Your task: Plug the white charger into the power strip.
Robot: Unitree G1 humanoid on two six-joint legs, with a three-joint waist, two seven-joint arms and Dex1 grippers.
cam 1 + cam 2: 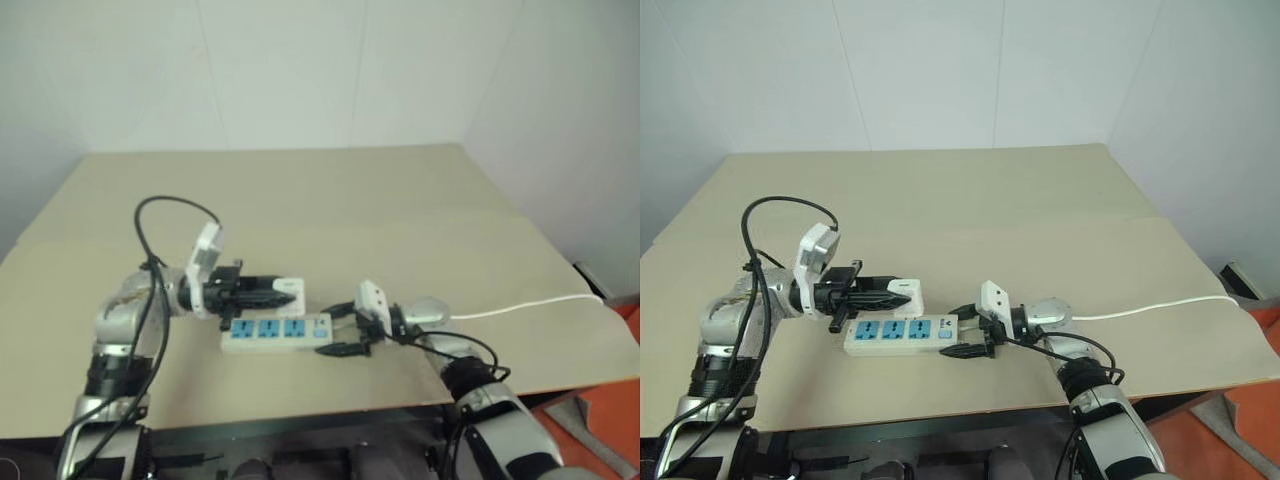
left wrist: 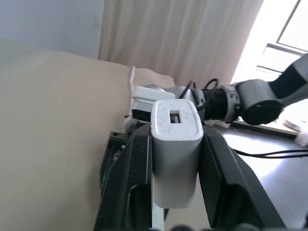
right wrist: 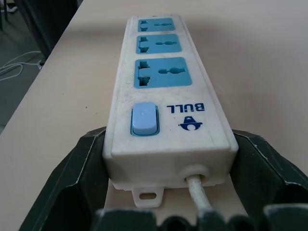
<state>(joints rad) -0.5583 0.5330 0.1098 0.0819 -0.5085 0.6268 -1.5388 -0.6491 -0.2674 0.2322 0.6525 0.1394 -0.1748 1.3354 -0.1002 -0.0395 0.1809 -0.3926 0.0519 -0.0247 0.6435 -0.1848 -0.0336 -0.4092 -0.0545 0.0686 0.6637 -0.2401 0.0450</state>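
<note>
The left arm bends in from the robot's left with its forearm lying level and its two-fingered black left gripper pointing across toward the right arm, its fingers clamped flat against both sides of the small white boxy plastic charger cube. The right arm reaches in from the lower right, wrist turned so the black right gripper points leftward and slightly down, its jaws spread wide and pressed against the two sides of the switch end of the long white plastic power strip.
</note>
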